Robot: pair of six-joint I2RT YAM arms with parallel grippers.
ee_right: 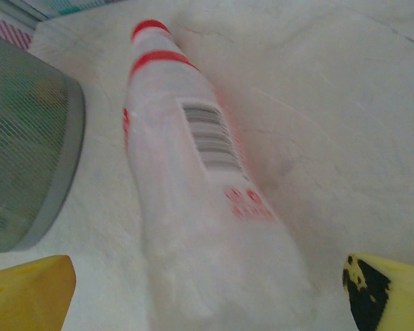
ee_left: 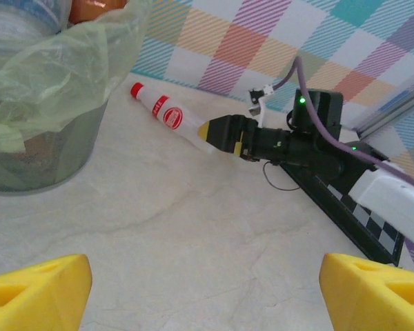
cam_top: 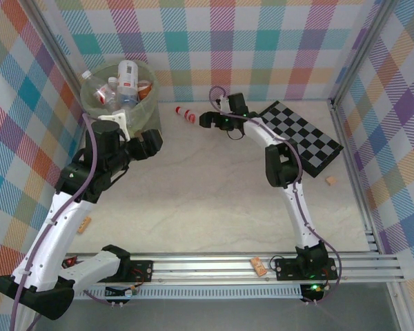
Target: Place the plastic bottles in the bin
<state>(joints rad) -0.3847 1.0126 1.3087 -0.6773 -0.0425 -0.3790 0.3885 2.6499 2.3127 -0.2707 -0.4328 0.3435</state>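
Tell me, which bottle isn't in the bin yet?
The red-capped bottle lying on the table beside the bin, at the open right gripper. The other bottles are already piled inside the bin.

White-and-black left arm [cam_top: 52, 238] and right arm [cam_top: 290, 186], purple cables [ee_left: 300, 76], green lights [ee_left: 302, 101], yellow end effector fingers [ee_left: 38, 289]

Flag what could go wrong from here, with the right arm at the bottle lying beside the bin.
1. The right gripper, jaws open, straddles the red-capped bottle lying on its side; it may roll away as they close.
2. The bin looks piled to its rim; another bottle may bounce out.
3. The left gripper hangs open beside the bin; the arms might clash at the drop.
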